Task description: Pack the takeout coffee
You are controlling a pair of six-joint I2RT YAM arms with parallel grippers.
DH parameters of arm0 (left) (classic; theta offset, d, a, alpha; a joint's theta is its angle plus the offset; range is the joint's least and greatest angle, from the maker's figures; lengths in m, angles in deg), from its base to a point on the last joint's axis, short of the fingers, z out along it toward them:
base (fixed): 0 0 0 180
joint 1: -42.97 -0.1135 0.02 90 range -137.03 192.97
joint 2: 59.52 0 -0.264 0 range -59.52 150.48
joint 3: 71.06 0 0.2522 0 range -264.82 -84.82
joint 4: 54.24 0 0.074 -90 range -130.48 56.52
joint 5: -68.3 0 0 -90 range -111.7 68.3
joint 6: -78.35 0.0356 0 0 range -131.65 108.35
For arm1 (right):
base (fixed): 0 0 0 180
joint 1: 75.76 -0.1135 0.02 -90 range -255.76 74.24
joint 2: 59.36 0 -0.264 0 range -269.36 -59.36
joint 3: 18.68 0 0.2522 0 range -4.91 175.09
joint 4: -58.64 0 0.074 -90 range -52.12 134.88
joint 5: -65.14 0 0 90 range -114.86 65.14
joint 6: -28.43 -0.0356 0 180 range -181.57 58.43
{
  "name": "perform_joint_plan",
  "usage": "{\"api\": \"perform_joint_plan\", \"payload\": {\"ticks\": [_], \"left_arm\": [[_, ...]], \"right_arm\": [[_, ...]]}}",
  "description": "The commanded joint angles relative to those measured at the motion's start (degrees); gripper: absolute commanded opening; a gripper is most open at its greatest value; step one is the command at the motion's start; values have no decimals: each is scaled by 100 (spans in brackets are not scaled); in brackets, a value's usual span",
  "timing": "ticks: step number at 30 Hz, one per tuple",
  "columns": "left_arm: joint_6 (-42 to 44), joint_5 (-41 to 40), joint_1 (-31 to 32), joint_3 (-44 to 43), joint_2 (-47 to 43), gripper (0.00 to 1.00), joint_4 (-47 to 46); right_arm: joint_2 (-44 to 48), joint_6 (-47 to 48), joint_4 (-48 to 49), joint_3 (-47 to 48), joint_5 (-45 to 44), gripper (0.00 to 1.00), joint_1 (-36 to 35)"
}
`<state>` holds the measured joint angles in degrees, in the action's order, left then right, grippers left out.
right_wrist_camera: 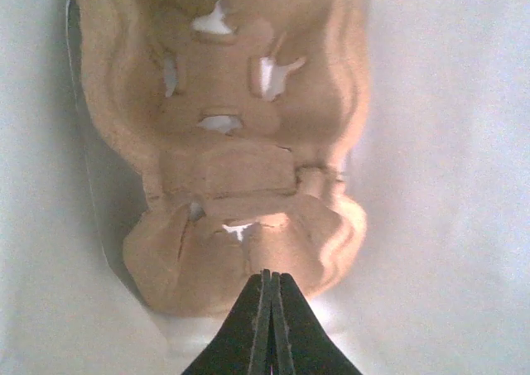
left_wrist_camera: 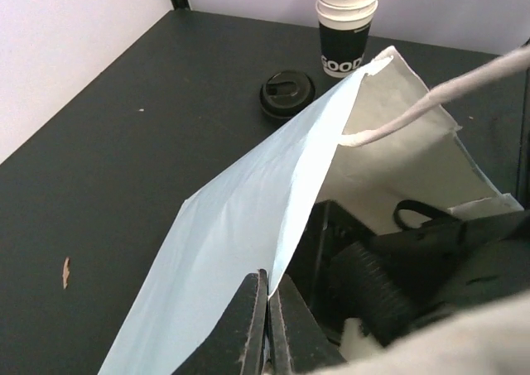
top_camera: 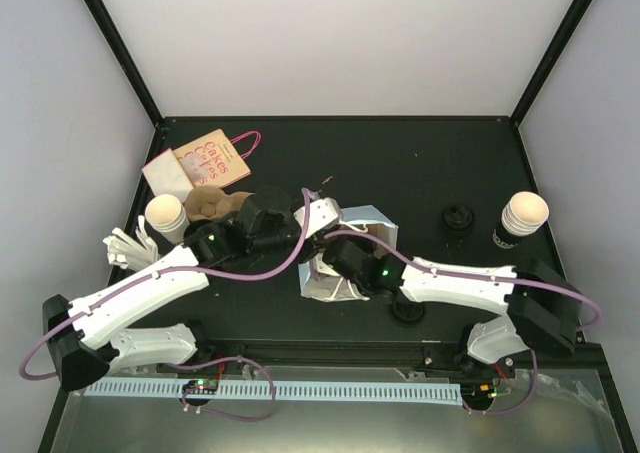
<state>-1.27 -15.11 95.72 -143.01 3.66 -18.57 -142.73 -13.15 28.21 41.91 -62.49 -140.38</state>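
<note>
A pale blue paper bag [top_camera: 372, 225] lies open in the middle of the table. My left gripper [left_wrist_camera: 269, 290] is shut on the bag's upper edge [left_wrist_camera: 308, 185] and holds the mouth up. My right gripper [right_wrist_camera: 267, 274] is inside the bag, shut, its tips over the near edge of a brown pulp cup carrier [right_wrist_camera: 232, 143] on the bag's floor. Nothing shows between its pads. Stacked coffee cups with a black sleeve [top_camera: 522, 216] stand at the right. More paper cups [top_camera: 165, 216] stand at the left.
Two black lids lie on the table, one near the right cups [top_camera: 457, 218] and one by my right arm [top_camera: 407, 313]. At the back left are a second pulp carrier [top_camera: 215, 205], a pink printed bag [top_camera: 210, 158] and white cutlery [top_camera: 125, 245].
</note>
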Motion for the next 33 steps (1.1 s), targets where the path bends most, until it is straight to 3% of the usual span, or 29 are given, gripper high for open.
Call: {"api": "perform_joint_plan", "payload": {"ticks": [1,11,20,30,33], "left_arm": [[-235,-8,-210,-244,219,2,630],[-891,625,-709,-689,574,1,969],[-1248,896,-1038,-941,857,1,1158],[-1717,1230,-1539,-1219,1109,2,1153],[-1845,1317,-1659,-1268,1207,2,1104]], "right_arm": [[566,-391,-292,339,272,1,-77],[1739,-515,-372,413,639,1,-69],[2124,-719,115,646,291,1,203],[2329,-1774,8,1227,492,3,892],[2291,-2358,-58,1363,399,8,1087]]}}
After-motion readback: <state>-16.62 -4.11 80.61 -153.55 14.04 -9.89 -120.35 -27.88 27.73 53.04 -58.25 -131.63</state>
